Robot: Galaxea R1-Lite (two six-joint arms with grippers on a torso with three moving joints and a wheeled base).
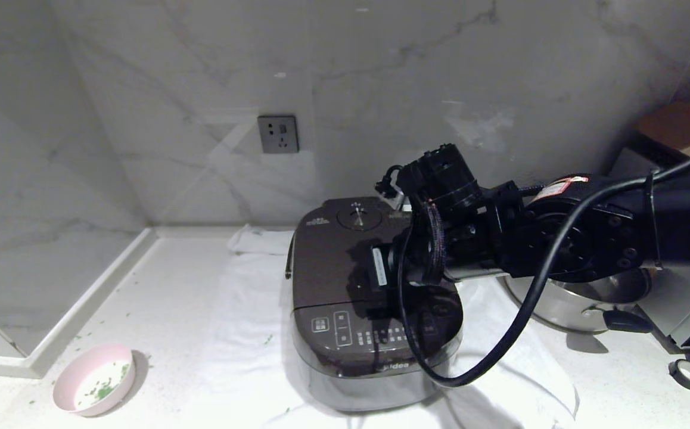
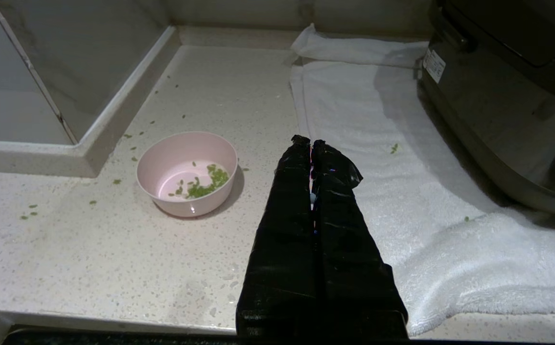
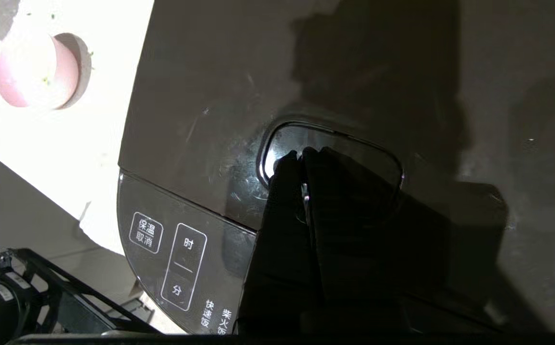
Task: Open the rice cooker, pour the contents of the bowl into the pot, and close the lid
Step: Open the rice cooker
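The right gripper (image 3: 302, 155), its fingers pressed together, pokes the oval button (image 3: 330, 158) on the closed lid (image 1: 345, 256) of the rice cooker (image 1: 375, 310), while the bowl (image 1: 95, 387) sits far off.

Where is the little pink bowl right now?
The bowl sits on the counter at the near left of the head view, left of the white towel and the rice cooker, with green bits scattered around it.

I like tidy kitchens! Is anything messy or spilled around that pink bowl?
Yes. Small green bits lie scattered on the counter around the bowl, and a few sit on the white towel beside the rice cooker. They match the contents in the bowl, so they look spilled.
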